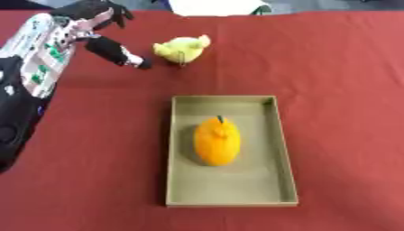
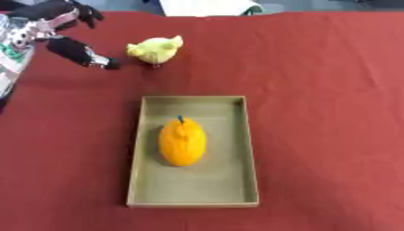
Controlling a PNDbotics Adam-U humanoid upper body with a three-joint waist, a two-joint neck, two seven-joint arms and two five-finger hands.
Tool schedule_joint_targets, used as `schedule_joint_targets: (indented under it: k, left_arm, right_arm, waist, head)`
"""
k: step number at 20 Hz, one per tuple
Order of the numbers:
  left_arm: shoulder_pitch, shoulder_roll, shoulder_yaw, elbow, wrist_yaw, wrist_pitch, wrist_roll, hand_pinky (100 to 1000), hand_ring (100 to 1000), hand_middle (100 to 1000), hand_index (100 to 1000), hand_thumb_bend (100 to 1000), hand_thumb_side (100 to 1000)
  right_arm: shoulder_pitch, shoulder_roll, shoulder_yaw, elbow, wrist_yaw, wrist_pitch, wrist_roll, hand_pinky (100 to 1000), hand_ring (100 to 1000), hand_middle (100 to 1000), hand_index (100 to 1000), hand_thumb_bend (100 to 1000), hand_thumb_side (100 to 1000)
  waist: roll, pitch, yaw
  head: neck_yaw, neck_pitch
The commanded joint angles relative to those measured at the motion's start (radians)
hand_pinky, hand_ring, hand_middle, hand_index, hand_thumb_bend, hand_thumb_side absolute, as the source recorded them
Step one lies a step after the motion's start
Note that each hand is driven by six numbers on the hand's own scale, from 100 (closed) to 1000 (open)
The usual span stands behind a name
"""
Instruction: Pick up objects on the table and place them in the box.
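Left eye view: your left hand (image 1: 101,28) hangs spread open at 11 o'clock, yellow plush chick (image 1: 183,48) just beside it at 3 o'clock.

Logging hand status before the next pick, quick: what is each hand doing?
Left hand: open, holding nothing, beside the yellow plush chick.
Right hand: not in view.

Orange fruit (image 1: 217,142) (yellow toy (image 1: 183,48))
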Motion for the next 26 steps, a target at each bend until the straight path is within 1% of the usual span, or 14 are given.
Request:
schedule_joint_targets:
  k: [1,6,18,24,25,26]
  left_arm:
    - [-0.033,0.002,0.011,-0.004,0.015,0.005,0.014,865,881,723,905,700,513]
    - [-0.046,-0.015,0.003,-0.012,0.048,-0.004,0.013,860,885,736,910,668,456]
    - [-0.067,-0.028,-0.007,-0.038,0.097,-0.037,0.013,847,885,733,910,609,403]
    - [-0.071,-0.035,-0.001,-0.013,0.063,-0.036,0.025,846,877,731,907,549,354]
    - [-0.071,-0.036,0.001,-0.006,0.049,-0.036,0.026,850,875,731,905,513,329]
    - [-0.071,-0.036,0.003,0.002,0.034,-0.035,0.028,851,874,731,905,498,315]
  right_arm:
    - [-0.018,-0.017,-0.011,-0.015,-0.009,0.009,0.0,764,743,713,873,100,864]
    - [-0.025,-0.008,-0.011,-0.015,-0.013,0.019,0.004,762,740,709,871,100,870]
    - [-0.039,0.01,-0.01,-0.015,-0.023,0.041,0.013,760,736,704,869,100,879]
    - [-0.057,0.023,-0.005,-0.015,-0.031,0.046,0.02,759,734,702,867,100,884]
    - [-0.059,0.025,-0.004,-0.015,-0.032,0.045,0.022,759,733,702,867,100,886]
    - [-0.061,0.027,-0.003,-0.015,-0.033,0.044,0.024,759,733,702,867,100,887]
  waist:
    - [0.003,-0.016,-0.005]
    - [0.01,-0.005,-0.017]
    - [0.023,0.012,-0.045]
    - [0.027,0.026,-0.065]
    - [0.028,0.029,-0.068]
    - [0.028,0.031,-0.072]
  head:
    - [0.011,-0.015]
    - [0.025,-0.022]
    - [0.048,-0.038]
    - [0.064,-0.053]
    - [0.066,-0.055]
    - [0.069,-0.057]
